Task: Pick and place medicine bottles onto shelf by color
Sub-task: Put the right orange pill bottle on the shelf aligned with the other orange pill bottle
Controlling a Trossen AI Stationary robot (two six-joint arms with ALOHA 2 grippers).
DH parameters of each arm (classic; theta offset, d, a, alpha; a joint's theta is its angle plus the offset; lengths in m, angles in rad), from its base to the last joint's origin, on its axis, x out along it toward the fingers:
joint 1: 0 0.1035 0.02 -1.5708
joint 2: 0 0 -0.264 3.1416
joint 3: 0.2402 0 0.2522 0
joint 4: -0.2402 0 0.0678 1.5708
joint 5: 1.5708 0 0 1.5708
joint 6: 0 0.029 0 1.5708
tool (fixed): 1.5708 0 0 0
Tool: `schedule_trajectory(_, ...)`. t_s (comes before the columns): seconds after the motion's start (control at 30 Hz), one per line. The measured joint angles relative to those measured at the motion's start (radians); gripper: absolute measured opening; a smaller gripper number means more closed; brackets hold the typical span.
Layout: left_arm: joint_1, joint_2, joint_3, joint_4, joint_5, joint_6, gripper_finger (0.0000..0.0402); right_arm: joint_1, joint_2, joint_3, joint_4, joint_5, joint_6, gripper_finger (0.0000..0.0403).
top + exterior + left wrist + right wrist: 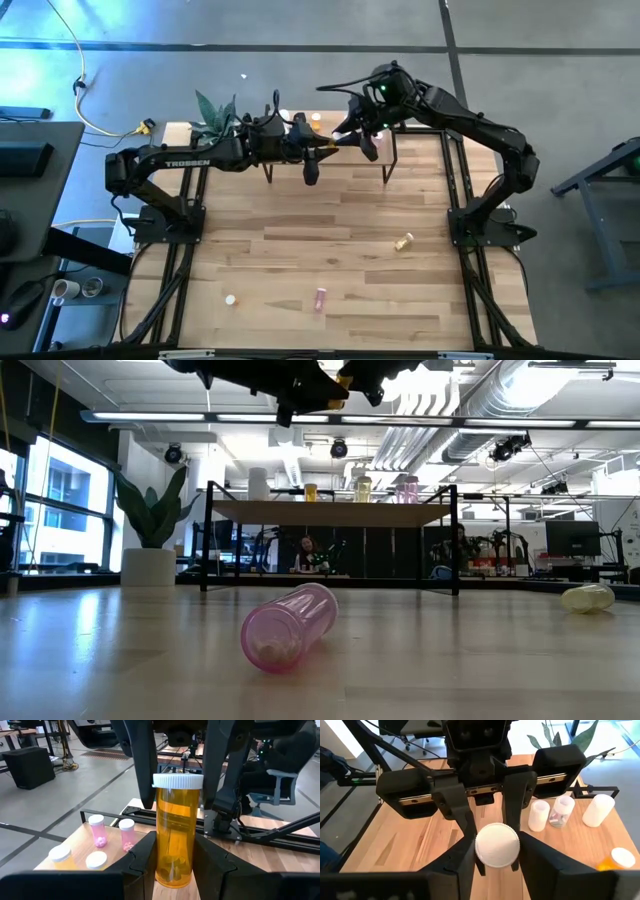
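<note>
An orange bottle (174, 830) with a white cap stands upright in the air above the shelf (330, 512), held between both grippers. My left gripper (172, 857) is shut on its lower body. My right gripper (497, 862) comes from the other side, its fingers closed on the cap. Pink bottles (96, 829), white bottles (538, 815) and an orange one (615, 860) stand on their bases on the shelf. A pink bottle and a yellowish bottle lie on the table, and a small orange one with a white cap stands on it. My left gripper pinches the orange bottle's lower body (159, 865) between its two fingers, coming about level from the table's left. The bottle stands upright, lifted clear of the shelf. My right gripper has its two fingers (462, 860) against opposite sides of the white cap (497, 845), slanting down from the table's right.
The shelf stands on thin black legs (388, 172) at the table's far edge. A potted plant (215, 115) stands at its left end. The wooden table (330, 230) between the shelf and the near edge holds only the three loose bottles.
</note>
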Motion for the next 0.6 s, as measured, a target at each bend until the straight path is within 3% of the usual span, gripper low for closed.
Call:
schedule_trajectory(0.4, 0.000, 0.000, 0.000, -0.001, 0.000, -0.008, 0.0096, 0.000, 0.000, 0.000, 0.000, 0.000, 0.001, 0.0114)
schedule_trajectory(0.6, 0.000, 0.000, 0.000, -0.003, -0.011, -0.017, 0.0118, 0.000, 0.000, 0.000, 0.000, 0.000, 0.001, 0.0113)
